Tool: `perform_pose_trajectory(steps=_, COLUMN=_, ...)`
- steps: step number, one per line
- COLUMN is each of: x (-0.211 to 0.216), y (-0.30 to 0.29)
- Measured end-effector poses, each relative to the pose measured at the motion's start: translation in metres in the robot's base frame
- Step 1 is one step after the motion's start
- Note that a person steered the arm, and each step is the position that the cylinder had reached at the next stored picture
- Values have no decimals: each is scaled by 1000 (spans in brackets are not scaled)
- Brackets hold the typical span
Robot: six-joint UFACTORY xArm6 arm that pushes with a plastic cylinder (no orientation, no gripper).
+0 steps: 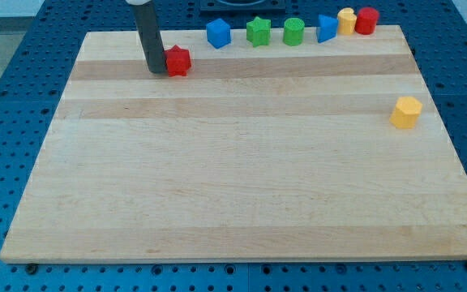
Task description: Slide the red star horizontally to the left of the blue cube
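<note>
The red star (178, 61) lies on the wooden board (242, 162) near its top left. The blue cube (218, 33) sits at the board's top edge, up and to the right of the star. My rod comes down from the view's top; my tip (157, 70) rests on the board right beside the star's left side, touching or nearly touching it.
Along the top edge, right of the blue cube, stand a green star (258, 32), a green cylinder (293, 32), a blue triangular block (326, 28), a yellow block (347, 20) and a red cylinder (367, 20). A yellow block (406, 112) sits near the right edge.
</note>
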State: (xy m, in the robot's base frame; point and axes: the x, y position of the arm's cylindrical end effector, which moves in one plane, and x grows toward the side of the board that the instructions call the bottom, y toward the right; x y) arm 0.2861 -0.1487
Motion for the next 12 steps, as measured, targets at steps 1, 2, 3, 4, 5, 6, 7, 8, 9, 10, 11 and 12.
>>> perform_pose_trajectory(steps=1, x=-4, y=0)
perform_pose_trajectory(steps=2, x=6, y=-1)
perform_pose_trajectory(steps=3, x=71, y=-5)
perform_pose_trajectory(steps=4, x=91, y=27)
perform_pose_trajectory(steps=5, x=48, y=45)
perform_pose_trajectory(steps=6, x=48, y=45)
perform_pose_trajectory(steps=7, x=33, y=45)
perform_pose_trajectory(steps=8, x=28, y=45)
perform_pose_trajectory(steps=9, x=26, y=45)
perform_pose_trajectory(steps=10, x=10, y=45)
perform_pose_trajectory(steps=11, x=-4, y=45)
perform_pose_trajectory(steps=12, x=-10, y=45)
